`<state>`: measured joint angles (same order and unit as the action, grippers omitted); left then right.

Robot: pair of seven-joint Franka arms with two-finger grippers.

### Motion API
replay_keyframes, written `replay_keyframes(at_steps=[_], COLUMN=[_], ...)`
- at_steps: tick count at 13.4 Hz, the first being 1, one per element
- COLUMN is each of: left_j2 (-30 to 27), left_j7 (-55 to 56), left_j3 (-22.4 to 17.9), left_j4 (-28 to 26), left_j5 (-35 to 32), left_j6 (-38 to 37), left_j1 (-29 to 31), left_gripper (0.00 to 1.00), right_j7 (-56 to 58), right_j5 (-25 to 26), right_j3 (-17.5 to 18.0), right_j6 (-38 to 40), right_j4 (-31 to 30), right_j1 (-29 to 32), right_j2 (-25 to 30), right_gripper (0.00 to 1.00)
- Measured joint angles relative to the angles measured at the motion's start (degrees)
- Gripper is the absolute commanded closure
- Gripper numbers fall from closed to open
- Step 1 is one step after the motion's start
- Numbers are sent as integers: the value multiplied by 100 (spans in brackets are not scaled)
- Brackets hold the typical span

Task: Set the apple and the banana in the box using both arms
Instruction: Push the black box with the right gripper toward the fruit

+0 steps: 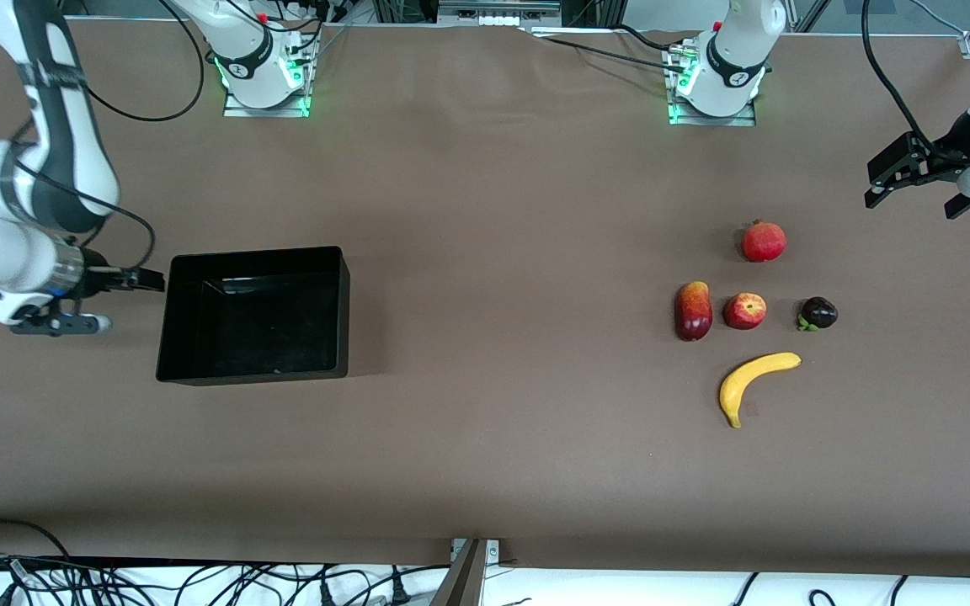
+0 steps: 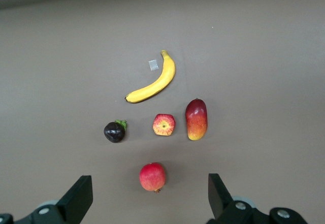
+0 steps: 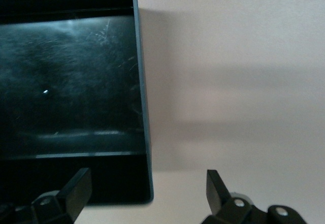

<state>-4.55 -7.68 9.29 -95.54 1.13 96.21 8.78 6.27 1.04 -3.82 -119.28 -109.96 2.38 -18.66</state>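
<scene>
Fruit cluster sits right of centre in the front frame: apple mid-cluster, banana just below it, long axis running lower-left to upper-right. Left gripper, fingers spread wide and empty, hangs at upper right, above the cluster, so clearly the nearer arm. Box lies at left, seemingly empty. Right gripper is at its left wall, fingers apart.

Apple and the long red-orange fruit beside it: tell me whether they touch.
Apart. The front view shows a strip of bare table between the apple and the red-orange fruit; the left wrist view shows the same gap.
</scene>
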Motion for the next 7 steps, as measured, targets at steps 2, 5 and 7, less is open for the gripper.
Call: replay_keyframes(at_steps=[2, 5, 7], left_j2=[0, 0, 0], left_j7=[0, 0, 0], left_j3=[-1, -1, -1], left_j4=[0, 1, 2], left_j5=[0, 0, 0], left_j6=[0, 0, 0], left_j1=[0, 0, 0], left_gripper=[0, 0, 0], right_j7=[35, 126, 134], right_j5=[0, 0, 0], right_j3=[0, -1, -1], right_j6=[-688, -1292, -1343], right_j4=[-365, -705, -715], right_j1=[0, 1, 0], right_j2=[-193, -492, -565], right_gripper=[59, 100, 100])
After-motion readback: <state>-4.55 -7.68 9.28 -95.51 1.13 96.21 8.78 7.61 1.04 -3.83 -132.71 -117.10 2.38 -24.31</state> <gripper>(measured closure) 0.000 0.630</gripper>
